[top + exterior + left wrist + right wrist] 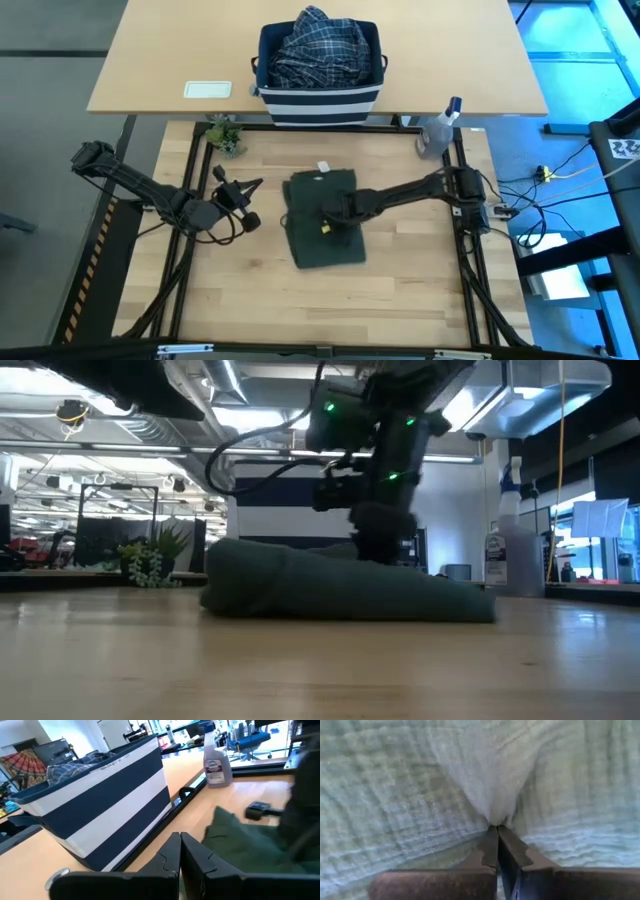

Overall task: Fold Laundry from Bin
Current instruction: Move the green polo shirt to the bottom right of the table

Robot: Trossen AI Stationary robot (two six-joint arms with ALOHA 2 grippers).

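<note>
On the pale wooden table [400, 290], the right gripper [327, 212] pinches a fold of the dark olive-green garment [322, 245] at mid-frame, its jaws closed on soft, ribbed cloth. The left gripper [245, 203], fingers together and empty, waits at centre left. A pull could undo the neat rectangle, since limp fabric drags; the striped bin [318, 98], top centre, holds the crumpled plaid shirt [318, 45].

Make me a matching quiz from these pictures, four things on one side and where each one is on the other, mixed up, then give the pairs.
1. plaid shirt
2. olive-green garment
3. spray bottle
4. left gripper

A. pinched by the right gripper
B. at the table's far right corner
C. piled in the striped bin
D. above bare wood, left of the garment

Pairs: 1-C, 2-A, 3-B, 4-D
</note>
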